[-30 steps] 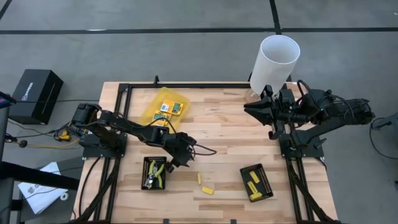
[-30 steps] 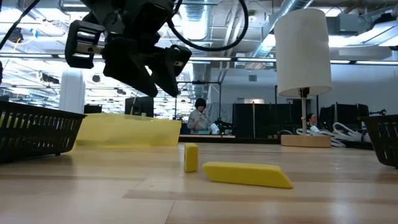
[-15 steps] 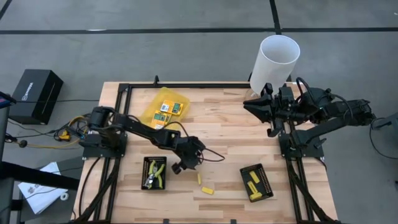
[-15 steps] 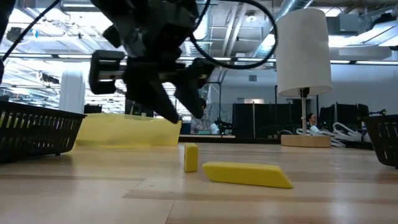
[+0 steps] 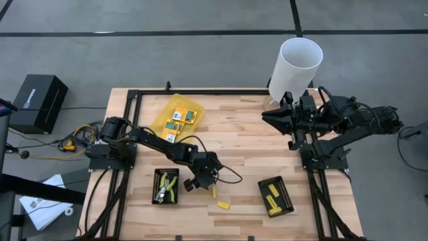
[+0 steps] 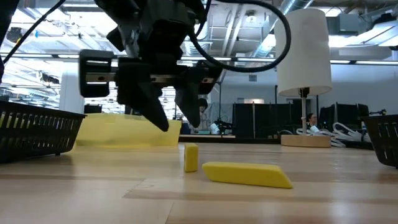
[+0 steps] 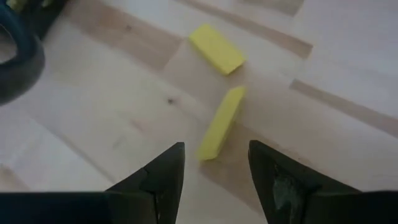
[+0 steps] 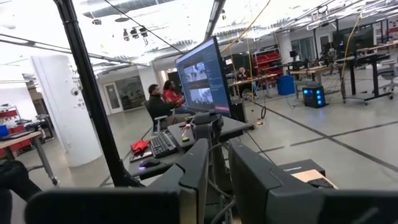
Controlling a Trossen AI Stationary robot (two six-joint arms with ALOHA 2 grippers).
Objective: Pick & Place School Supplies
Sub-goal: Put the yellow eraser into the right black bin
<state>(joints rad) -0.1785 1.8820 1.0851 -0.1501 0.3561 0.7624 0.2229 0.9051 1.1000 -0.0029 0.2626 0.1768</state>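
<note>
Two small yellow pieces lie on the wooden table: one (image 5: 215, 192) (image 7: 221, 123) stands just ahead of my left gripper (image 5: 210, 182) (image 7: 214, 168), the other (image 5: 223, 205) (image 7: 216, 48) lies a little beyond it. The left gripper is open, slants down above the table and touches nothing. The plier-like tool (image 5: 170, 187) lies in the left black tray (image 5: 158, 175). Flat packets (image 5: 180, 118) rest in the translucent yellow container (image 5: 167, 107). My right gripper (image 5: 267, 114) (image 8: 219, 180) waits raised at the far right, open by a narrow gap, with nothing in it.
A second black tray (image 5: 284, 197) at the near right holds yellow pieces (image 5: 271, 196). A tall white cylinder (image 5: 295, 63) stands at the far right corner, beside the right arm. People sit at desks in the room beyond the table.
My left gripper has gone from beside the left tray toward the table's right and near edges and down, rolling as it went. It now hangs low over the nearer yellow piece. The pieces have not moved.
</note>
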